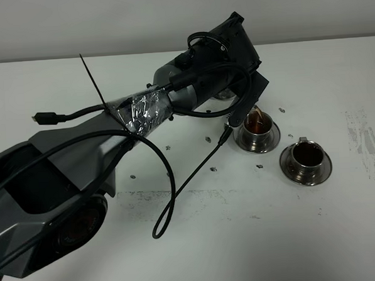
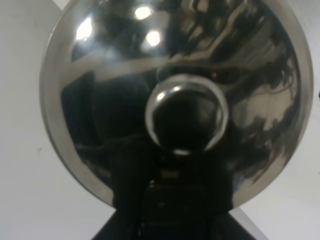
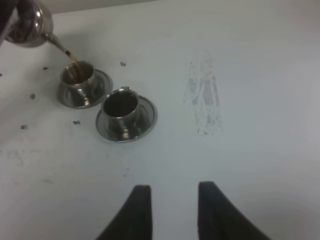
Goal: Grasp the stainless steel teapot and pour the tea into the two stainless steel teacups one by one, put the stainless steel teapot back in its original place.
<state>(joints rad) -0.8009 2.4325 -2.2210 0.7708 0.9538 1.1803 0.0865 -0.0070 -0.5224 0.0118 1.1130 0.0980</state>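
My left gripper (image 1: 233, 81) is shut on the stainless steel teapot (image 2: 175, 65), whose lid and knob fill the left wrist view. In the exterior high view the arm hides most of the pot. The right wrist view shows the teapot (image 3: 29, 24) tilted, with a thin brown stream falling from its spout into the nearer teacup (image 3: 77, 76) (image 1: 257, 128). The second teacup (image 3: 120, 105) (image 1: 306, 157) stands on its saucer just beside it and holds dark tea. My right gripper (image 3: 172, 192) hovers over bare table well away from both cups, its fingers apart with nothing between them.
A loose black cable (image 1: 170, 190) hangs from the left arm and loops onto the white table (image 1: 256, 250). Small dark specks dot the table around the cups. A grey scuffed patch (image 1: 364, 145) lies right of the cups.
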